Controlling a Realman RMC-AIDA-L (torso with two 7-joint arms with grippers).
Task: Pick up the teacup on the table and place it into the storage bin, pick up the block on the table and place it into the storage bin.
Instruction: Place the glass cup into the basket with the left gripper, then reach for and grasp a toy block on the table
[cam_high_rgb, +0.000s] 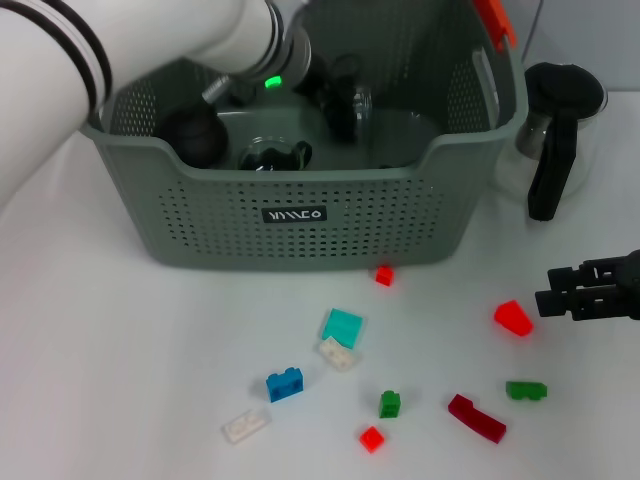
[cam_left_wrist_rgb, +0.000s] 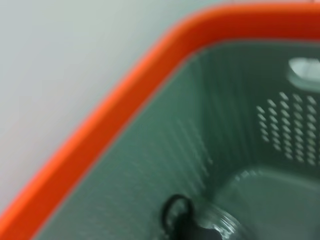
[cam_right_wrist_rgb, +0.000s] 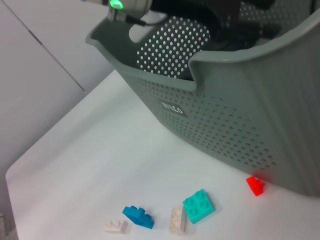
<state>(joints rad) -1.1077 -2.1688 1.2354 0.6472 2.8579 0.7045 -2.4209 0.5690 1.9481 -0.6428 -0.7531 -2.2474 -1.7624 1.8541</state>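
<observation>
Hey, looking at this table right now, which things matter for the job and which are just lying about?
Job:
storage bin
teacup, already in the bin
loose blocks, e.g. blue block, teal block
left gripper, inside the bin
right gripper, near the red block

Lying about:
black-handled glass jug

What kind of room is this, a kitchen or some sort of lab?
Probably a lab test bench, not a kitchen: a plain white table holds a grey-green perforated plastic storage bin, scattered small coloured toy building blocks, and a glass jug with a black handle.
</observation>
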